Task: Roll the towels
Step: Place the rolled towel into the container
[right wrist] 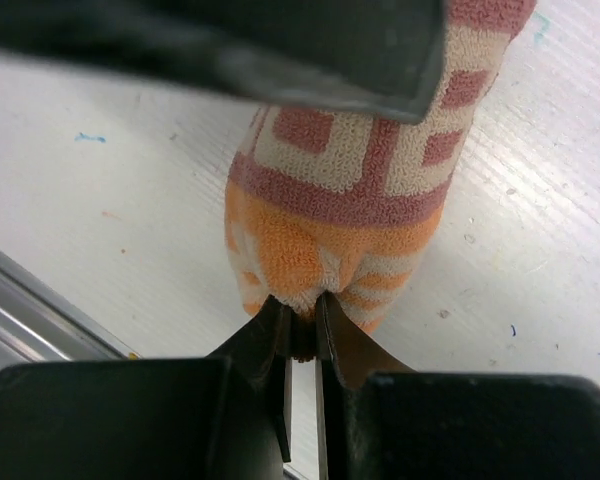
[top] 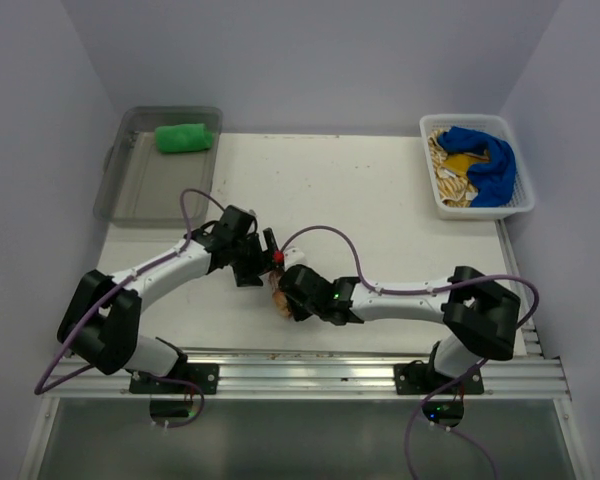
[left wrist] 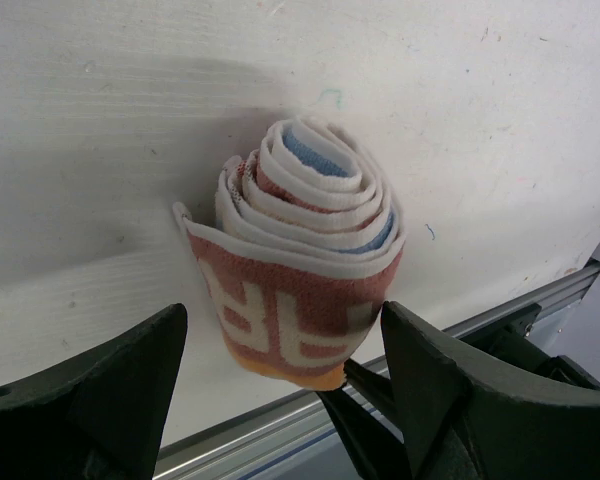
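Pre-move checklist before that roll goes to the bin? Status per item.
1. Orange-and-white towel rolled: ok, the coil shows end-on in the left wrist view.
2. Right gripper grip: ok, jaws shut on a fold at the roll's end.
3. Left gripper released: ok, jaws open either side of the roll.
4. Outer flap secured: cannot tell; its edge stands slightly off the coil.
5. Clear bin has room: ok, only the green towel inside, at the far end.
6. Blue towel and yellow-tan towel rolled: not ok, bunched in the basket.
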